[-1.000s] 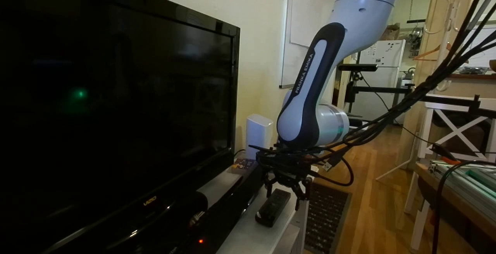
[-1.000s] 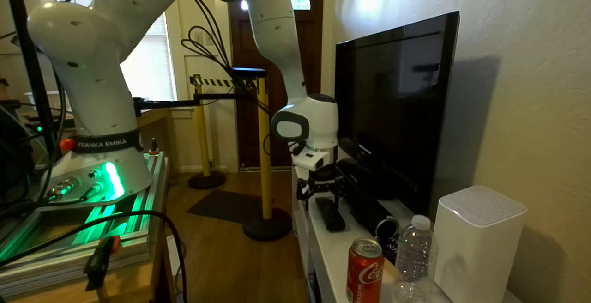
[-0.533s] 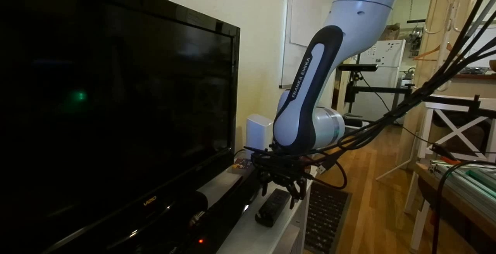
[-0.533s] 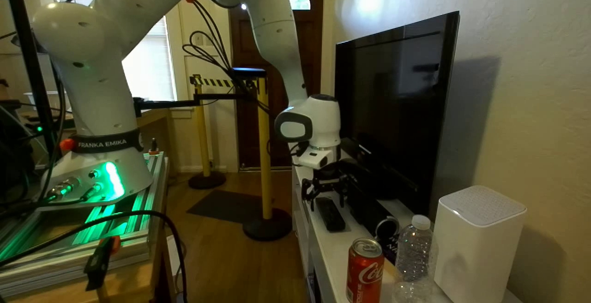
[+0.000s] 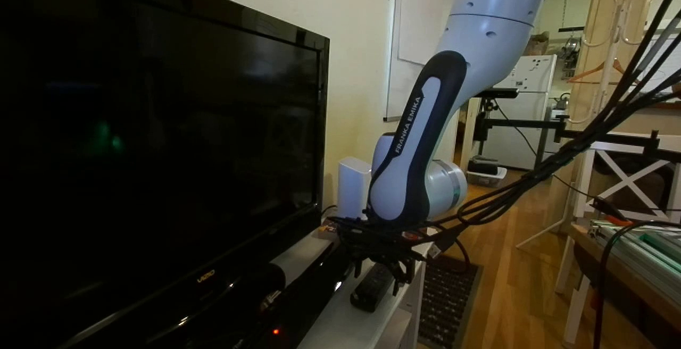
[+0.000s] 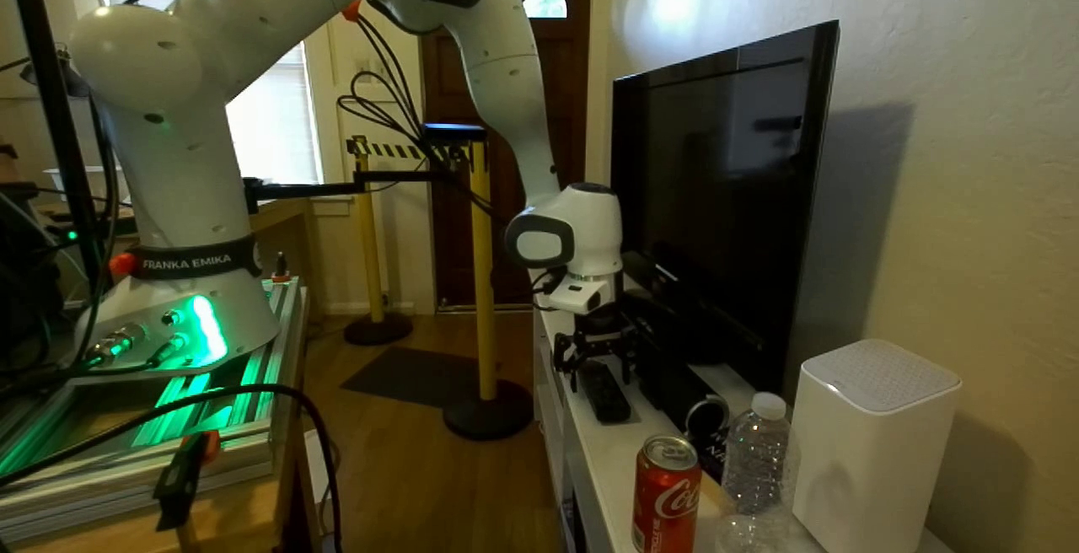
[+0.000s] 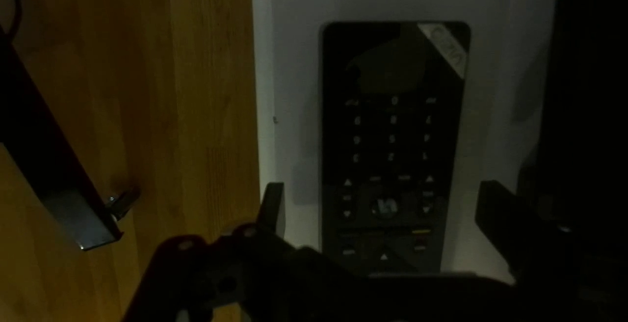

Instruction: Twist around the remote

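Observation:
The black remote lies flat on the white shelf, in both exterior views (image 5: 368, 291) (image 6: 607, 401) and in the wrist view (image 7: 392, 125). In the wrist view its long side runs up the picture, with its logo corner at the top. My gripper (image 7: 382, 199) is open, one finger on each long side of the remote, with a gap on both sides. Both exterior views show the gripper (image 5: 376, 281) (image 6: 600, 378) pointing down over the remote's far or near part, low near the shelf. The remote's lower end is hidden by the gripper in the wrist view.
A long black soundbar (image 6: 687, 397) lies beside the remote, in front of the TV (image 6: 716, 199). A red can (image 6: 666, 494), a clear bottle (image 6: 756, 460) and a white box (image 6: 877, 443) stand on the shelf (image 6: 607, 469). The shelf's edge runs close to the remote, above the wooden floor (image 7: 196, 91).
My gripper has come down and shifted a little toward the TV, so its fingers now straddle the remote more evenly. The remote has not moved.

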